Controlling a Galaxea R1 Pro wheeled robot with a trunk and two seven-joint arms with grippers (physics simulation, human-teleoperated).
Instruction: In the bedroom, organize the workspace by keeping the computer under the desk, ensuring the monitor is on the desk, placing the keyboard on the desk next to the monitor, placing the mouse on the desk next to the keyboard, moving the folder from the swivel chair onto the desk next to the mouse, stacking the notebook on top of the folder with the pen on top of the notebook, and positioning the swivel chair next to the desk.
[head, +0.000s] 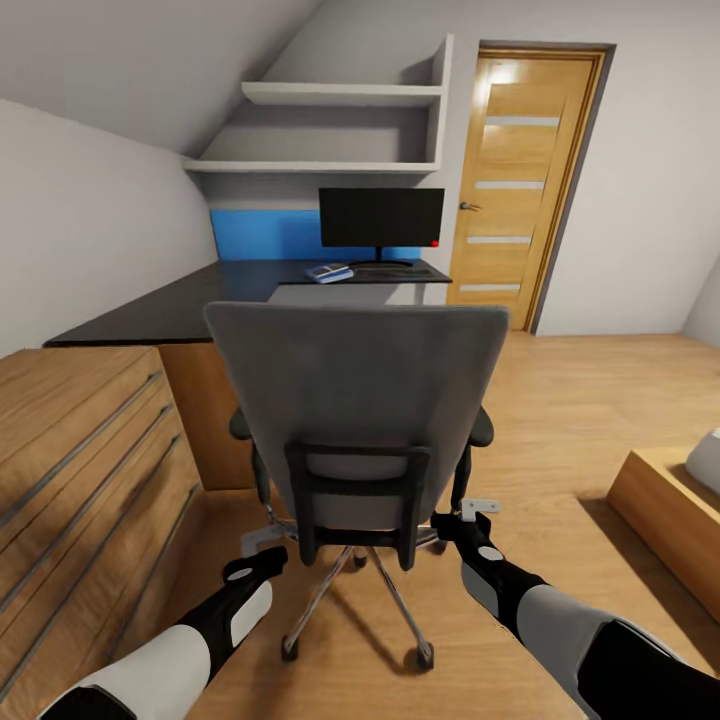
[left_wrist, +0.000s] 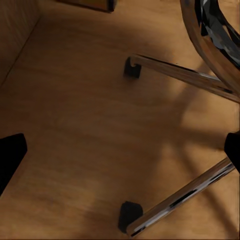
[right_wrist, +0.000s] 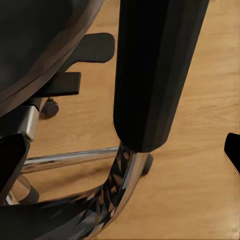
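The swivel chair (head: 355, 400) stands with its back toward the robot, between it and the desk (head: 230, 290), just beside a light-wood drawer chest (head: 80, 450). The left gripper (head: 262, 541) and right gripper (head: 478, 508) flank the chair's lower frame at seat level. In both wrist views the jaws stand wide, with a black chair post between the right ones.

The step in hand appears to be positioning the chair. To do it well, close on a rigid part such as the black armrest post (right_wrist: 155, 70). Push low and evenly, so that the chrome star base (left_wrist: 190, 75) rolls straight on its castors.

The monitor (head: 381, 217) and keyboard (head: 395, 269) already sit on the surface, with a small blue-and-white item (head: 328, 272) beside them. The chest drawers are shut, so their contents cannot be told.
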